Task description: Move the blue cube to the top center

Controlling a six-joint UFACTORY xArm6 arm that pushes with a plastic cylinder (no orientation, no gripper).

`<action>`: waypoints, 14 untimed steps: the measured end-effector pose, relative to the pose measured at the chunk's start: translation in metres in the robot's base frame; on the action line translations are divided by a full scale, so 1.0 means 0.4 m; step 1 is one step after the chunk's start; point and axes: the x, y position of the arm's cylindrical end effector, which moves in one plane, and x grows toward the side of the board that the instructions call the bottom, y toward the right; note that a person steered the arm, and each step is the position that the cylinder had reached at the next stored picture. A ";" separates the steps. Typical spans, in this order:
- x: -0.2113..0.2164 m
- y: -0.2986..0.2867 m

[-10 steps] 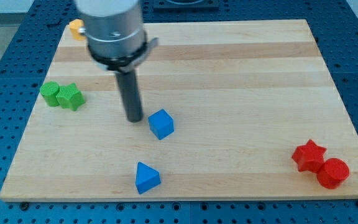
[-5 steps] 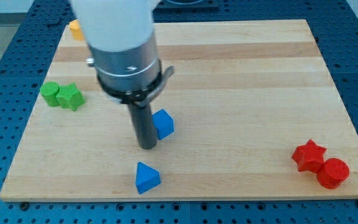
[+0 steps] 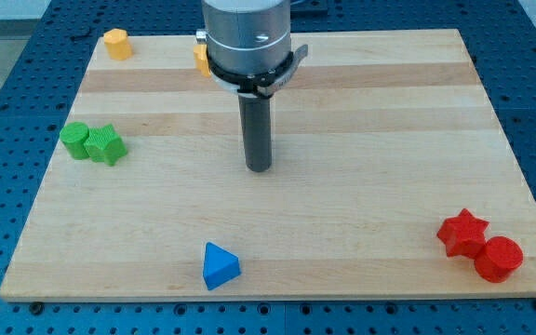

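Note:
The blue cube does not show anywhere in this view; the rod and the arm's body cover part of the board's upper middle. My tip rests on the wooden board near its centre. A blue triangular block lies well below the tip, near the view's bottom edge.
A green cylinder and a green star-like block sit together at the left. An orange block lies at the top left; another orange block peeks out beside the arm. A red star and a red cylinder sit at the bottom right.
My tip went down past the blue cube's left side, then moved right and up to the board's centre. The blue cube, seen earlier beside the rod, is now out of sight.

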 end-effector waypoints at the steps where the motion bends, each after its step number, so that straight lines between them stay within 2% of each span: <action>1: -0.044 0.003; 9: -0.447 0.004; 10: -0.469 0.004; 12: -0.384 0.003; 14: -0.369 -0.079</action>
